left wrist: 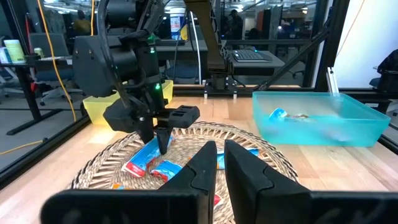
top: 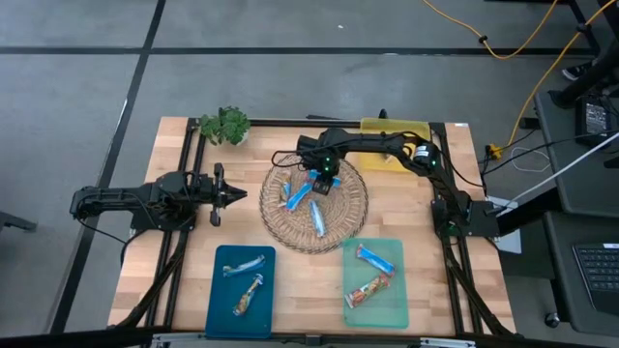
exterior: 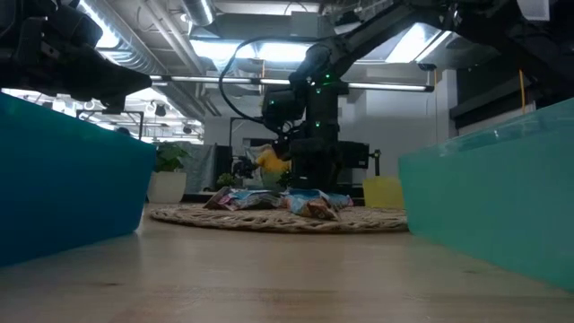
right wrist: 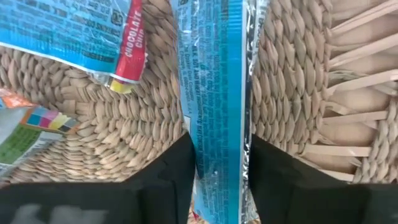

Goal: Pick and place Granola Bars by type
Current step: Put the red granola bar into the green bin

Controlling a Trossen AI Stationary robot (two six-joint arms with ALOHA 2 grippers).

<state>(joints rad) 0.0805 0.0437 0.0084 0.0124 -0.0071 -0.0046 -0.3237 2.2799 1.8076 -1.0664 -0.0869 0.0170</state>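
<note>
A round wicker tray (top: 353, 208) in the table's middle holds several granola bars, among them blue ones (top: 317, 218) and an orange-ended one (right wrist: 127, 46). My right gripper (right wrist: 217, 180) reaches down into it, closing on a blue bar (right wrist: 214, 93). Two silvery bars (top: 244, 266) lie in the blue tray (top: 221, 307). A blue bar (top: 375, 257) and an orange-brown one (top: 366, 291) lie in the green tray (top: 395, 307). My left gripper (top: 240, 193) waits shut, left of the wicker tray. My right gripper is about to pinch the blue bar by its two long edges (right wrist: 198, 155), one finger (right wrist: 165, 180) on each side. The fingers come from above, pointing down, and lie across the bar. The bar lies flat on the wicker weave (right wrist: 292, 81).
A leafy green sprig (top: 224, 124) stands at the far left corner and a yellow tray (top: 392, 130) at the far edge behind the right arm. Bare wood lies between the wicker tray and the two near trays.
</note>
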